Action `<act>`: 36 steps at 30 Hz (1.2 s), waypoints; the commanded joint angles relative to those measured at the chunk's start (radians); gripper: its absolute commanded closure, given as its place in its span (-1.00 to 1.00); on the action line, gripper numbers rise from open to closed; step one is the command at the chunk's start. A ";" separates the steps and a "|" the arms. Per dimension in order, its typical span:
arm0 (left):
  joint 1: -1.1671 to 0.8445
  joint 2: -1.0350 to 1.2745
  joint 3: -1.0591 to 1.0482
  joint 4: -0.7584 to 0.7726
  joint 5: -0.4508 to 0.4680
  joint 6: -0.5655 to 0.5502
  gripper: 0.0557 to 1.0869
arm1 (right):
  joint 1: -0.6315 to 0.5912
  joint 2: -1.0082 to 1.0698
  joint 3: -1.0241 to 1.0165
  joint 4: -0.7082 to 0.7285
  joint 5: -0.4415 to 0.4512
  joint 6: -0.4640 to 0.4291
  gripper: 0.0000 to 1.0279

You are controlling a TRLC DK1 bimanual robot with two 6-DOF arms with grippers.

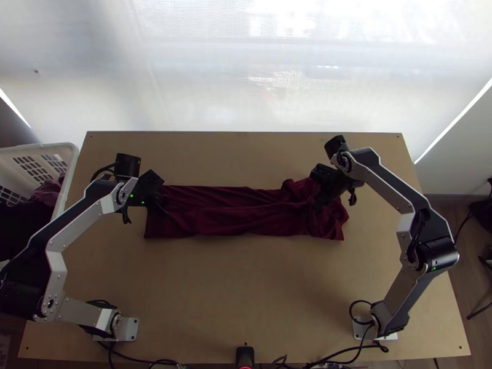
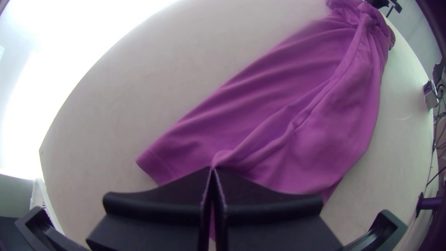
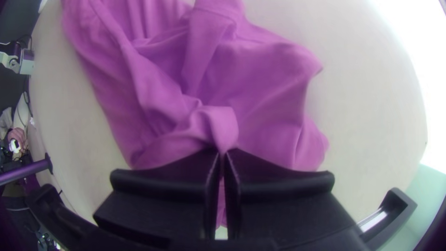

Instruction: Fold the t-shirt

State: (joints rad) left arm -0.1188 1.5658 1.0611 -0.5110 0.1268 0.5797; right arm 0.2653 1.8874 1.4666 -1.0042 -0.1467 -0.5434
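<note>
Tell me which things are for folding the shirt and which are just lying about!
For the job:
- shirt, in a long strip, crumpled at one end
- left pincer, pinching the shirt
- right pincer, pinching the crumpled end

Just lying about:
- white basket, beside the table
- cloth in the basket

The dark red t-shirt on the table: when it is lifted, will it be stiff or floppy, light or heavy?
The t-shirt will probably hang floppy, since it lies in soft wrinkles. Its thin-looking folds suggest it is light. The bunched end at the right gripper may rise as one loose lump.
</note>
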 commanded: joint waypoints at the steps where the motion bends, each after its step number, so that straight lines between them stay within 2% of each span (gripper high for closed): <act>1: 0.016 0.060 0.016 0.026 -0.004 0.002 0.93 | -0.018 0.065 0.014 0.022 0.001 0.000 0.95; 6: 0.031 0.080 0.020 0.020 -0.010 0.006 0.92 | -0.020 0.078 0.024 0.027 0.001 0.005 0.94; 7: 0.034 0.080 0.020 0.020 -0.012 0.017 0.86 | -0.020 0.078 0.029 0.029 0.001 0.013 0.92; 9: 0.047 0.080 0.019 0.019 -0.012 0.022 0.64 | -0.026 0.079 0.035 0.033 0.001 0.031 0.76; 11: 0.053 0.083 0.019 0.014 -0.012 0.023 0.54 | -0.032 0.081 0.040 0.035 0.001 0.045 0.66; 12: 0.054 0.085 0.019 0.011 -0.016 0.023 0.41 | -0.035 0.082 0.041 0.035 0.001 0.049 0.58; 15: 0.057 0.089 0.022 0.009 -0.052 0.023 -0.25 | -0.041 0.084 0.040 0.035 0.001 0.068 0.31; 19: 0.065 0.082 0.022 0.005 -0.062 0.025 -0.63 | -0.046 0.065 0.038 0.029 0.001 0.086 -0.12; 21: 0.074 0.071 0.023 0.005 -0.061 0.023 -0.88 | -0.046 0.053 0.038 0.021 0.001 0.089 -0.32; 25: 0.090 0.054 0.037 0.005 -0.061 0.025 -0.89 | -0.046 0.024 0.040 0.006 0.001 0.105 -0.58; 28: 0.100 0.037 0.053 0.005 -0.061 0.023 -0.89 | -0.046 -0.008 0.040 -0.001 0.001 0.125 -0.91; 36: 0.096 -0.041 0.120 -0.035 -0.059 -0.009 -0.89 | -0.046 -0.103 0.060 -0.004 0.001 0.184 -0.89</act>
State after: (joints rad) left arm -0.0219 1.5833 1.1271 -0.5117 0.0669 0.6014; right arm 0.2195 1.8565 1.5131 -1.0039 -0.1463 -0.4026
